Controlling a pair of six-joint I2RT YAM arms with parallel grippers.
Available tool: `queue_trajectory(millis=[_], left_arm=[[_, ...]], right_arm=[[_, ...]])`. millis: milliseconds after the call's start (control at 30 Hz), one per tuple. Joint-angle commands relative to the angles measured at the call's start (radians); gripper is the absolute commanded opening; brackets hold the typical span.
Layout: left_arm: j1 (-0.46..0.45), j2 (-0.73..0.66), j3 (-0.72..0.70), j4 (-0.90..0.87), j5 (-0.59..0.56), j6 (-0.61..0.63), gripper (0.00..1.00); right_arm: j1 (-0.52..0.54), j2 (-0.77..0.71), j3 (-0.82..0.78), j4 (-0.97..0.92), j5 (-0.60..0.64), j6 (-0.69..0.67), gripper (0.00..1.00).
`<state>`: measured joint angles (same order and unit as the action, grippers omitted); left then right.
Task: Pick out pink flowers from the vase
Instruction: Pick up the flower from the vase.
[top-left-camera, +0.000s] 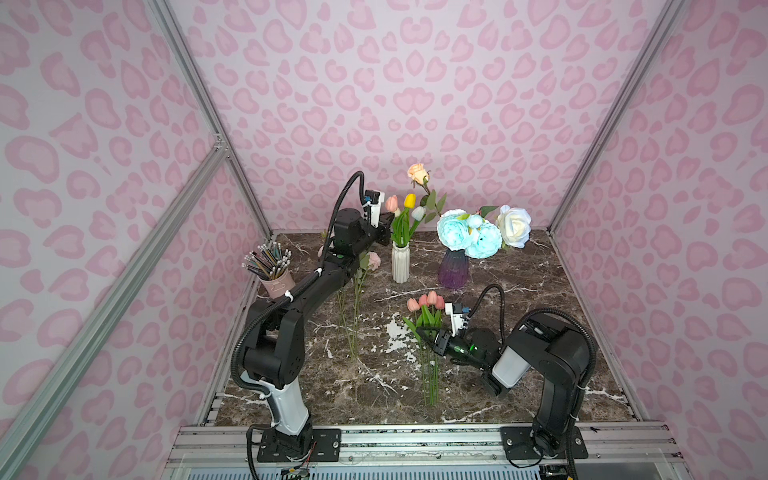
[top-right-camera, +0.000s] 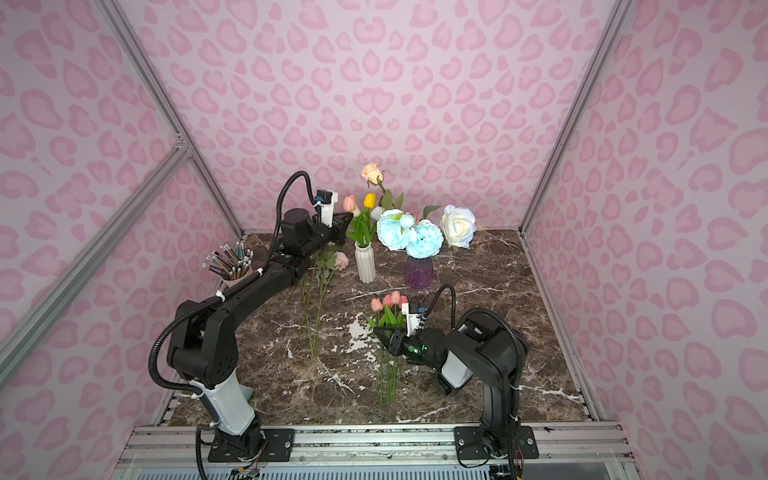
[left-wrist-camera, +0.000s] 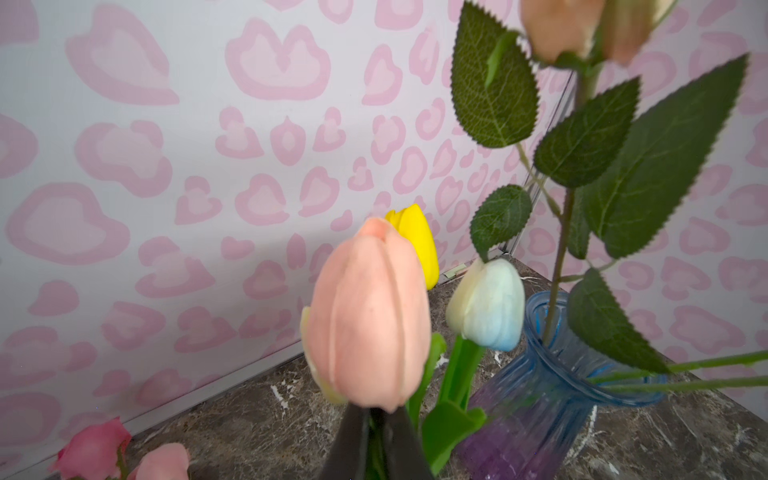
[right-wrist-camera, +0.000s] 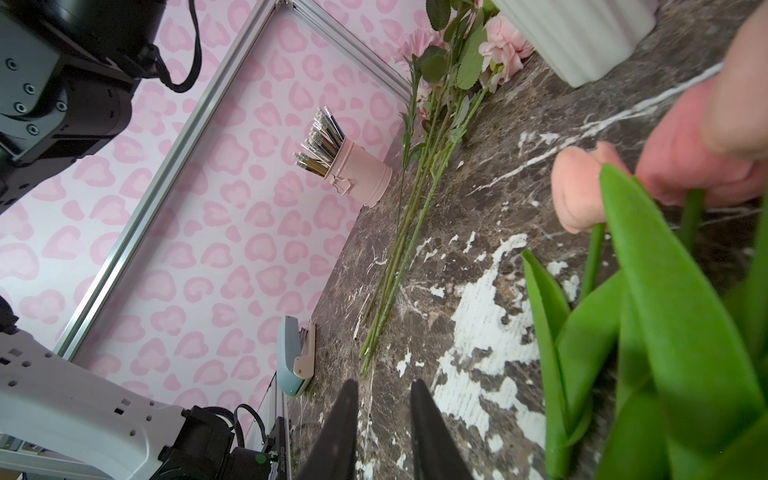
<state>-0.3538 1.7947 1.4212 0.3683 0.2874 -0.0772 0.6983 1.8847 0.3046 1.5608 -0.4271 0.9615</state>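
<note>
At the white ribbed vase (top-left-camera: 400, 264) near the back of the marble table (top-left-camera: 519, 374), our left gripper (left-wrist-camera: 376, 415) is clamped tight on the stem of the salmon-pink tulip (left-wrist-camera: 370, 320), just under the bloom. The flower stands in the vase beside the yellow tulip (left-wrist-camera: 415, 245) and the white tulip (left-wrist-camera: 486, 303). We judge the pull should run straight up along the stem, slowly, so that neither the neighbours nor the light vase come with it. Our right gripper (right-wrist-camera: 384, 386) hangs low, jaws slightly apart and empty, just beside the pink tulips (top-left-camera: 428, 301) lying on the table. It could brace the vase if needed.
</note>
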Motion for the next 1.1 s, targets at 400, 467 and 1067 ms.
queue_trajectory(millis=[400,467,1067], left_arm=[[0.003,-0.133,-0.019,-0.006,-0.016,0.047,0.11],[0.002,-0.134,-0.023,-0.004,-0.012,0.038,0.11],[0.002,-0.163,0.014,0.029,0.05,-0.021,0.1]], right_arm=[[0.0,-0.001,-0.004,0.105,0.001,-0.001,0.24],[0.001,-0.001,-0.003,0.102,0.002,-0.002,0.25],[0.003,-0.017,-0.006,0.077,0.011,-0.006,0.25]])
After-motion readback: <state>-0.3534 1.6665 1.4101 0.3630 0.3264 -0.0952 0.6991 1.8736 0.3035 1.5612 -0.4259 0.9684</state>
